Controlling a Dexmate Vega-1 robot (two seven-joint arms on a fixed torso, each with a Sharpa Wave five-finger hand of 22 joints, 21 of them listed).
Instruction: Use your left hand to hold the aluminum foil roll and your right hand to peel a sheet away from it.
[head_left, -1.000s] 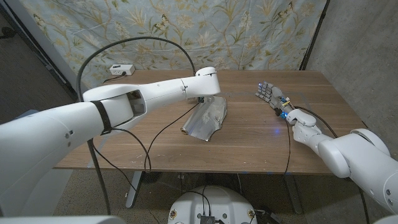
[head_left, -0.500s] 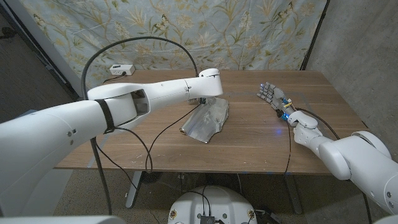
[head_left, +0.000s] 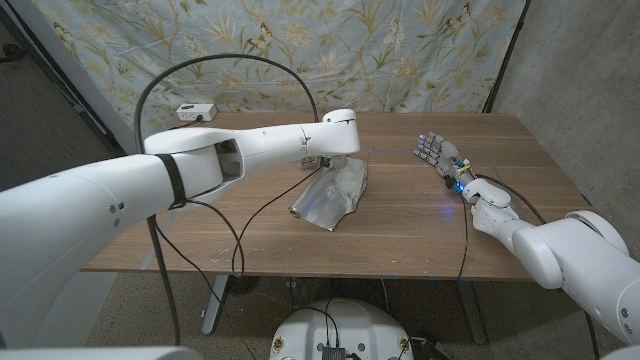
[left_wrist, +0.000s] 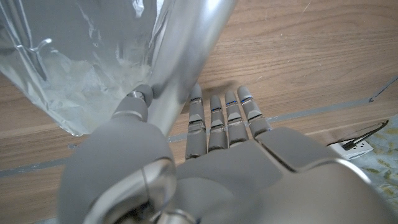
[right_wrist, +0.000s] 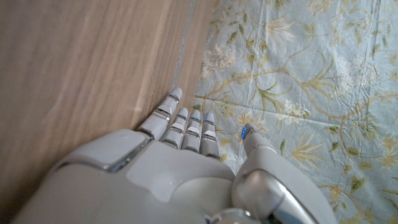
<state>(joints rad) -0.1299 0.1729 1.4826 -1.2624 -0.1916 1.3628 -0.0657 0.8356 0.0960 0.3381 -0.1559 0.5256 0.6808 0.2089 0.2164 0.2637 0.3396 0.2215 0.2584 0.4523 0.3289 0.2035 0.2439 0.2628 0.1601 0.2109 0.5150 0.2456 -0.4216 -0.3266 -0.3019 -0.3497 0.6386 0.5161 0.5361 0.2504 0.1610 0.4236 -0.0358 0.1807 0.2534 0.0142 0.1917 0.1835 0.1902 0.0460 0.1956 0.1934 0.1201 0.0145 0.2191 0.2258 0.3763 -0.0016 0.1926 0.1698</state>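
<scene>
a: two hands, but only the left hand (left_wrist: 205, 155) was at the crinkled silver aluminum foil roll (head_left: 332, 195), which lay mid-way across the brown wooden table (head_left: 400, 225).

b: gripping it?

a: not plainly. its thumb touched the roll's side and the fingers (left_wrist: 224, 118) lay straight beside it, apart, closed round nothing.

b: and the right hand (head_left: 440, 157)?

a: well apart from the roll, on its far right, fingers spread, empty. the roll's long axis ran from its near-left end away toward the back-right, a loose sheet draped alongside.

b: so the right arm likely had to cross over first.
</scene>
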